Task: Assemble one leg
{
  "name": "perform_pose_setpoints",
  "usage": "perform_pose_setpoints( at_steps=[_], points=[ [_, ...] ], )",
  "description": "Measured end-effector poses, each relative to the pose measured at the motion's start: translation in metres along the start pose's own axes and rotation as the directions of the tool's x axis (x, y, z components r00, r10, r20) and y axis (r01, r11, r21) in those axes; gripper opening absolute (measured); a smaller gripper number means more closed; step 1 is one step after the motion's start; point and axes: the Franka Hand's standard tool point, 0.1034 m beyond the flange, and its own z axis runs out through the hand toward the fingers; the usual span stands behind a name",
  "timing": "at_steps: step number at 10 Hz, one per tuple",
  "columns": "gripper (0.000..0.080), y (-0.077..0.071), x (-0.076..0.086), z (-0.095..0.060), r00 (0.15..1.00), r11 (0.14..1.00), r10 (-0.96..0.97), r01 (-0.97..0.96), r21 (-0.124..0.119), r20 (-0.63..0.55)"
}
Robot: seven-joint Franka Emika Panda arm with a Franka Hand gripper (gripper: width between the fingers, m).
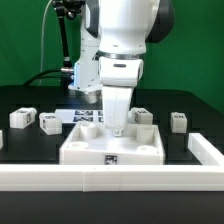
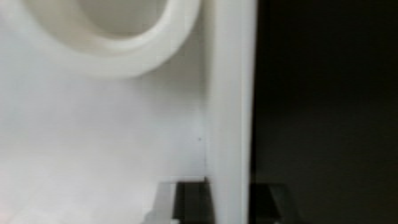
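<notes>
Two small white legs [image 1: 22,117] [image 1: 50,122] lie on the black table at the exterior view's left. Two more [image 1: 141,115] [image 1: 179,121] lie at its right. The large white panel [image 1: 90,150] with recessed corners lies in the middle. My gripper [image 1: 118,129] points straight down at the panel's far edge. In the wrist view the panel [image 2: 107,130] fills the left part of the frame with a round recess [image 2: 107,40]. My gripper [image 2: 231,205] has its black fingers [image 2: 192,205] on either side of the panel's edge wall, shut on it. No leg is held.
The marker board [image 1: 85,116] lies behind the panel, partly hidden by the arm. A white rail [image 1: 110,178] runs along the table's front and turns back at the exterior view's right [image 1: 205,148]. Cables hang at the back left.
</notes>
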Motion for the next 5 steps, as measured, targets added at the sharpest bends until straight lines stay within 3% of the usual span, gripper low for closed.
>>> perform_pose_setpoints(
  at_steps=[5],
  points=[
    [0.0061, 0.0004, 0.0001, -0.0002, 1.0, 1.0, 0.0, 0.0, -0.002, -0.001]
  ],
)
